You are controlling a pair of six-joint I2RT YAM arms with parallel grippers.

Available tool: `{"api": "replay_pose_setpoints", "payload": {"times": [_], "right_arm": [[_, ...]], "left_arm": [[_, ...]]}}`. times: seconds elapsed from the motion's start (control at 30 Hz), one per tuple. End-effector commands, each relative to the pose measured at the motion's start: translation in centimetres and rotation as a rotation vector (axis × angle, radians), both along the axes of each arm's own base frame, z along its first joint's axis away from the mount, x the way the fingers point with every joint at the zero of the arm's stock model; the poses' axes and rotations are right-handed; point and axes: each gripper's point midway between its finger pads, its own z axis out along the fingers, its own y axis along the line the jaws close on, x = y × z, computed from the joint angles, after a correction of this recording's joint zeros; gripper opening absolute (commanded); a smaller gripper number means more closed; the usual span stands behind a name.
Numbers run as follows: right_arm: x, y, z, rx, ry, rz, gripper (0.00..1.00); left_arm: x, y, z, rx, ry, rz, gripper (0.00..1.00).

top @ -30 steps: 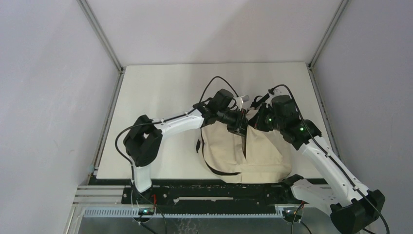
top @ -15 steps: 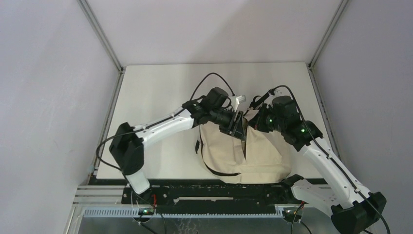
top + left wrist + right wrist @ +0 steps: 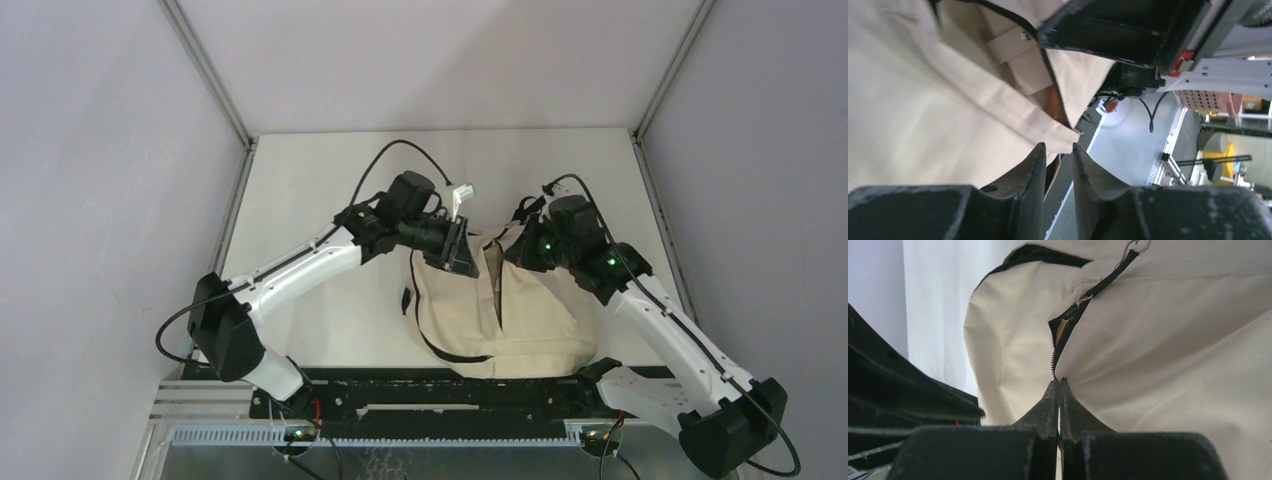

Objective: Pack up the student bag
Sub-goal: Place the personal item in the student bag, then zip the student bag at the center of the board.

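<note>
The student bag [image 3: 520, 320] lies cream and soft on the white table, in front of both arms. My left gripper [image 3: 462, 252] hovers at its top left corner. In the left wrist view this gripper [image 3: 1058, 148] is open by a narrow gap with nothing in it, and the bag's [image 3: 923, 100] flap corner hangs just past the tips. Its black zipper [image 3: 1048, 65] gapes, with something orange inside. My right gripper [image 3: 520, 250] is at the bag's top middle. Seen from the right wrist, it [image 3: 1058, 381] is shut on the bag [image 3: 1173, 365] at the zipper's [image 3: 1060, 340] lower end.
The white table [image 3: 320, 180] is walled in by grey panels at the left, right and back. A black strap [image 3: 455, 352] loops out at the bag's near left. The right arm's black body [image 3: 1128, 30] looms close above the left gripper.
My left arm has swung left, away from the right gripper, and its jaws have parted and come off the bag's edge. The right gripper has kept its hold and place.
</note>
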Motion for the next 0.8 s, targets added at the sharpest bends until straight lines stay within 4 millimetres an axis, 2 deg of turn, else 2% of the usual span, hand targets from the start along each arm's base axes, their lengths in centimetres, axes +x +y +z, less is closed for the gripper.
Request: {"api": "replay_pose_setpoints", "payload": {"times": [0.0, 0.17, 0.23, 0.33, 0.4, 0.47, 0.6, 0.67, 0.77], "right_arm": [[0.8, 2.6, 0.6, 0.034, -0.042, 0.058, 0.0], [0.6, 3.0, -3.5, -0.022, 0.041, 0.067, 0.0], [0.2, 3.2, -4.1, -0.031, 0.066, 0.091, 0.12], [-0.6, 3.7, -3.9, -0.021, 0.075, 0.152, 0.37], [-0.7, 3.5, -2.9, -0.031, 0.067, 0.166, 0.44], [-0.6, 3.6, -0.7, -0.003, 0.029, 0.197, 0.45], [0.7, 2.9, 4.2, 0.024, -0.103, 0.159, 0.46], [1.7, 2.1, 5.1, 0.036, -0.135, 0.098, 0.43], [3.8, 1.4, 5.3, 0.042, -0.156, 0.019, 0.29]], "left_arm": [[2.2, 2.4, 0.8, -0.024, -0.03, 0.102, 0.33], [3.6, 3.6, 0.5, -0.035, -0.013, 0.179, 0.38], [3.8, 3.8, 0.5, -0.035, -0.013, 0.191, 0.39], [4.2, 3.9, 0.7, -0.033, -0.015, 0.208, 0.43], [4.8, 3.8, 0.9, -0.031, -0.022, 0.227, 0.51], [5.3, 3.7, 1.1, -0.027, -0.03, 0.24, 0.56], [6.2, 3.4, 1.8, -0.03, -0.037, 0.257, 0.56], [6.6, 3.1, 1.9, -0.038, -0.033, 0.261, 0.56], [7.2, 2.5, 2.0, -0.045, -0.018, 0.269, 0.55]]}}
